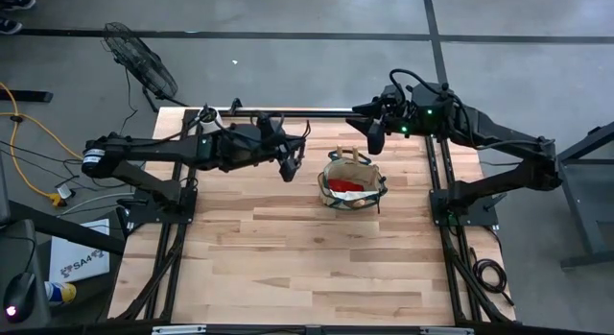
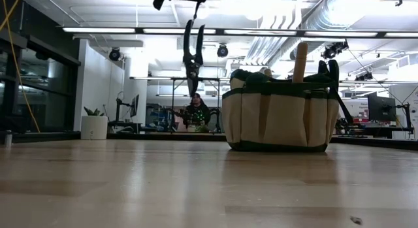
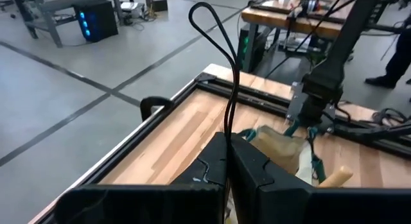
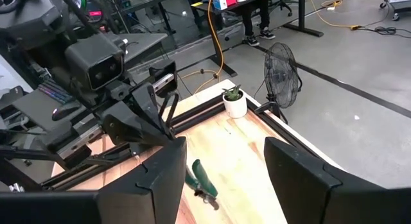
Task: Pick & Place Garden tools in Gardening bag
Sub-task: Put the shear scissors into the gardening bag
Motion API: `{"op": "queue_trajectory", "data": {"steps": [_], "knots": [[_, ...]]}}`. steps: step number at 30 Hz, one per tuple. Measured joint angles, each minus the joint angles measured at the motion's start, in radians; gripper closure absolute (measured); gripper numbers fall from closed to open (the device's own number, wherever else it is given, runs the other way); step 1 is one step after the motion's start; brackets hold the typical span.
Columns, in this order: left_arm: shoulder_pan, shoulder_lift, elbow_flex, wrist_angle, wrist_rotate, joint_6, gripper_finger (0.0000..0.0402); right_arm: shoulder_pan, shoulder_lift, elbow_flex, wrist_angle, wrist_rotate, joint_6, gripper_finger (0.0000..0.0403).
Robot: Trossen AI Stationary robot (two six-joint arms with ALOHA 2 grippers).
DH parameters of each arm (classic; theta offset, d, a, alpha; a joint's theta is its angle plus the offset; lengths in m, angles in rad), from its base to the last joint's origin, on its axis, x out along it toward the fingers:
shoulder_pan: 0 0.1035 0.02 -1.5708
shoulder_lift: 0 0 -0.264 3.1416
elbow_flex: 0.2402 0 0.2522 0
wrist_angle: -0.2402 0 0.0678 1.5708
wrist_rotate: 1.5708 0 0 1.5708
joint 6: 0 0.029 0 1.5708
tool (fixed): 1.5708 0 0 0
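**While the shears dangle, the bag sits loaded**

As the low view looks across the bare wooden surface, the first thing it meets is the gardening bag. The bag stands upright on the boards, toward the right arm's side of the middle. A wooden handle pokes up past its green-trimmed rim. From above, a red glove shows inside it.

Just beside the bag on the left arm's side, and not touching it, the pruning shears hang in the air. Their handles are up, their blades point down, and they are well clear of the surface. A thin dark loop carries them. The left tool has its fingers pressed together on that loop and pinches it from the side.

Over on the other side, the right tool hovers above the far edge of the surface, behind the bag. Its fingers are partly open with nothing between them. Its own camera looks across at the left arm and picks out the green handles of the shears below it.

Farther back, a small white pot with a plant stands at the far corner on the left arm's side. Beyond that corner a fan stands on the floor. Deep in the room, past the shears, a person sits at a desk.
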Motion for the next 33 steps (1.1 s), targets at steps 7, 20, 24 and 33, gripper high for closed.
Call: {"op": "queue_trajectory", "data": {"steps": [7,20,24,33], "knots": [[0.002,0.000,0.000,0.044,0.045,0.001,0.0401,0.000,0.000,0.000,0.000,-0.002,-0.007,0.0201],[0.002,0.057,0.000,0.157,0.066,-0.050,0.0401,0.000,-0.001,0.000,-0.002,-0.006,-0.029,0.0201],[0.002,0.081,0.000,0.166,0.044,-0.078,0.0401,0.000,-0.009,0.000,-0.007,-0.006,-0.036,0.0201],[0.002,0.104,0.001,0.215,0.047,-0.108,0.0401,0.000,-0.035,0.000,-0.010,-0.004,-0.051,0.0201]]}}
